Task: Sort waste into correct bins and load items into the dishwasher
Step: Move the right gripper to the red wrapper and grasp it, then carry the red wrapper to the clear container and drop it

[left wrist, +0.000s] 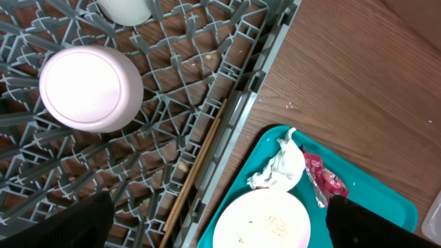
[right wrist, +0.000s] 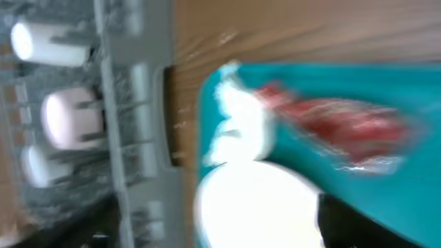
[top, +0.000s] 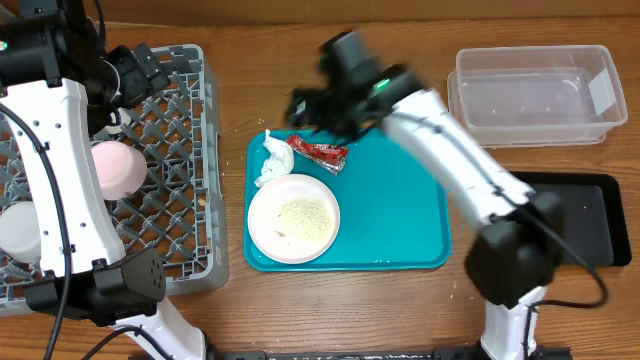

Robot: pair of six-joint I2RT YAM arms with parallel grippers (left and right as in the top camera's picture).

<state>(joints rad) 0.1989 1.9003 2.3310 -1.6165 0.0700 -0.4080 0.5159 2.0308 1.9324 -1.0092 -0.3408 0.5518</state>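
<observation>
Grey plastic first: we are logging the rack [top: 190, 240] at the far left of the table [top: 400, 310], with the left arm reaching over it. The left gripper [left wrist: 220, 207] is hovering above the rack. Its fingers [left wrist: 62, 224] are showing at both lower corners of the wrist view, spread wide and holding nothing. A pale pink round vessel [top: 118, 165] is sitting bottom-up in the lattice. A white piece [top: 20, 230] is lying nearer the rack's left edge, partly hidden by the arm, so we are not naming it. Two chopsticks are lying along the inside of the rack's right wall.

Just beside the rack we are noting the teal tray [top: 400, 200]. The waste is lying on its left part. The napkin [top: 273, 160] is sitting at the far-left corner, with the red wrapper [top: 320, 152] close on its right. The crumbs [top: 300, 215] are lying scattered in the dish [top: 262, 220] just in front of the napkin.

The right gripper [top: 312, 108] is hanging over the tray's far edge, near the wrapper, blurred in both views. Dark finger shapes are filling both lower corners of its wrist view, so we are reading the jaws as apart and empty.

Further right, the clear tub [top: 530, 128] is standing at the far side. The black tray [top: 600, 220] is lying nearer, partly under the right arm. Both bins are sitting well apart from the waste.
</observation>
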